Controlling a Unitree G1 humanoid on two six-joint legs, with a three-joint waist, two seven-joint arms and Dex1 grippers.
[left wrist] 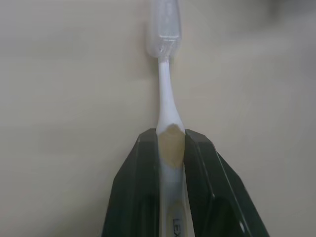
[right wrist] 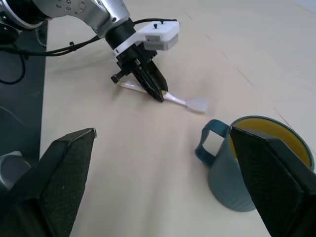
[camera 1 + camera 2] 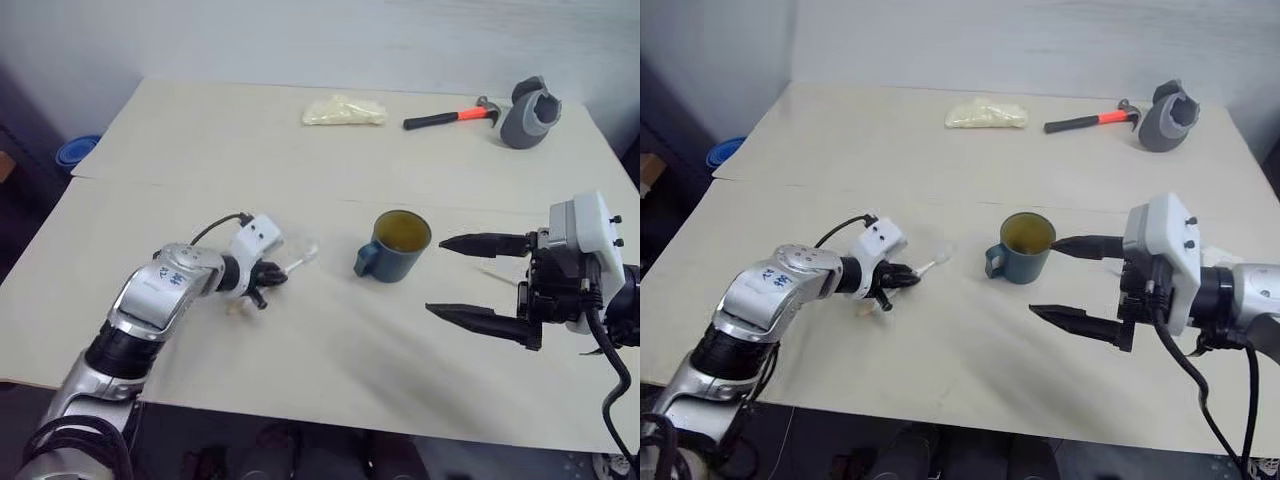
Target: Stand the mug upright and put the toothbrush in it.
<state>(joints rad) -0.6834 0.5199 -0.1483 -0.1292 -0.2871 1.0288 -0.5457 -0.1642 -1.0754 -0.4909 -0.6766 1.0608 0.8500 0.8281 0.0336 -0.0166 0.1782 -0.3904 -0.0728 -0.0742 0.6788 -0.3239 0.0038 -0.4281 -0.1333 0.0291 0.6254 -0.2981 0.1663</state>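
The dark teal mug stands upright in the middle of the table, its handle toward my left arm and its yellowish inside showing. My left gripper is shut on the toothbrush, gripping its handle, and the clear head points toward the mug a short way off. The pale handle end sticks out behind the fingers. On the mug's other side my right gripper is held open, one finger level with the rim and nothing between the fingers.
At the back of the table lie a pale yellow bag, a hammer with a black grip, and a grey curved hollow object. A blue thing sits off the table's left edge.
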